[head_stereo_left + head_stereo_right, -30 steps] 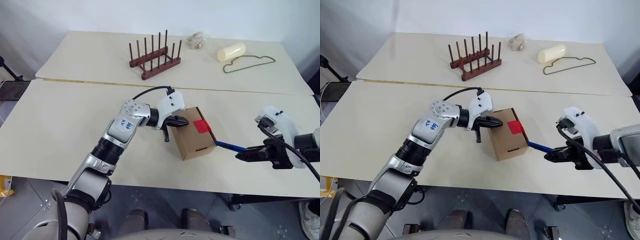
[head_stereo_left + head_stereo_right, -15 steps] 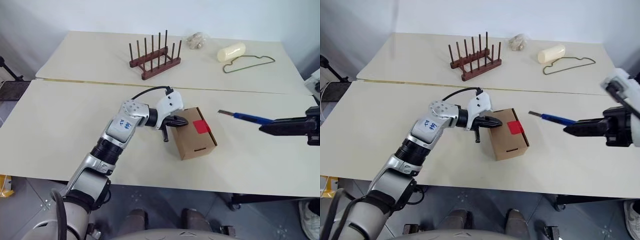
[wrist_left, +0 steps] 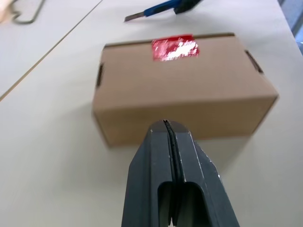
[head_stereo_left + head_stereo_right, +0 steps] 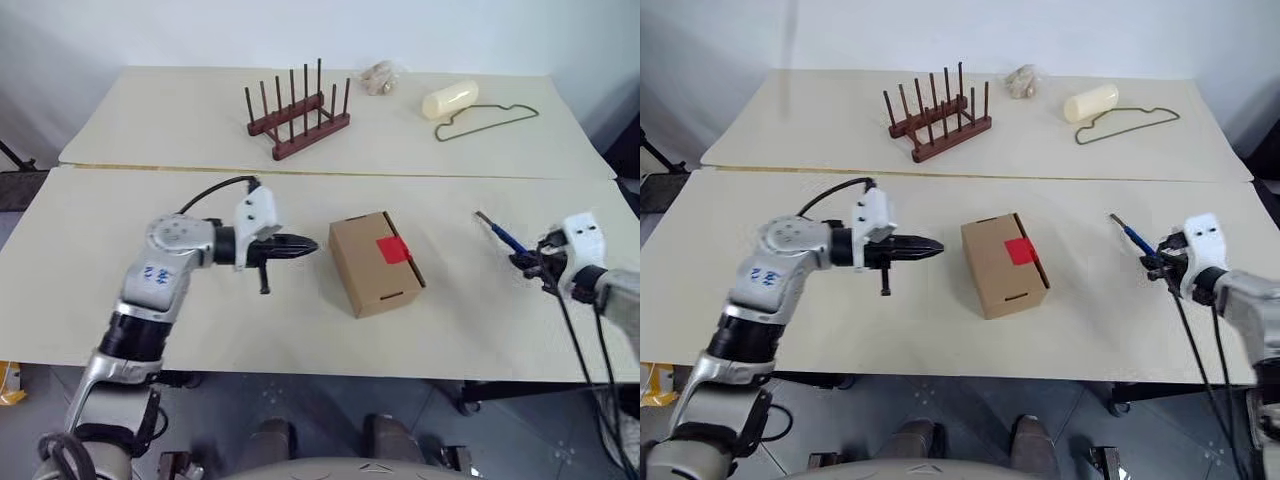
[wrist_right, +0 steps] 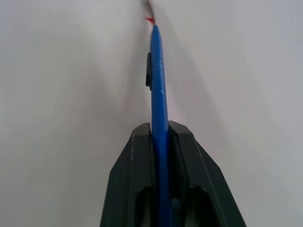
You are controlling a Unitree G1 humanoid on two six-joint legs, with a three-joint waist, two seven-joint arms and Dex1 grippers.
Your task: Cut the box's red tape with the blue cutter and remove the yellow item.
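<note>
The brown box (image 4: pixel 371 266) lies closed mid-table with the red tape (image 4: pixel 392 249) on its top right edge. My left gripper (image 4: pixel 308 244) is shut and empty, level with the box and a short gap to its left, pointing at it. In the left wrist view the shut gripper (image 3: pixel 168 125) faces the box's (image 3: pixel 184 90) long side, with the red tape (image 3: pixel 174 47) on top. Far to the right, my right gripper (image 4: pixel 525 262) is shut on the blue cutter (image 4: pixel 500 236), whose blade points up and away. The cutter (image 5: pixel 157 80) runs out between that gripper's black fingers (image 5: pixel 130 161). The yellow item is at the far left, down by the floor.
A wooden peg rack (image 4: pixel 297 120) stands on the far table, with a cream cylinder (image 4: pixel 450 99), a wire hanger (image 4: pixel 487 120) and a crumpled beige lump (image 4: pixel 378 76) to its right. A seam (image 4: pixel 300 170) separates the two tabletops. The near table edge runs below the box.
My left gripper has drawn back leftward off the box, leaving a gap. My right gripper has carried the cutter from beside the box out to the right, and its blade now points away.
</note>
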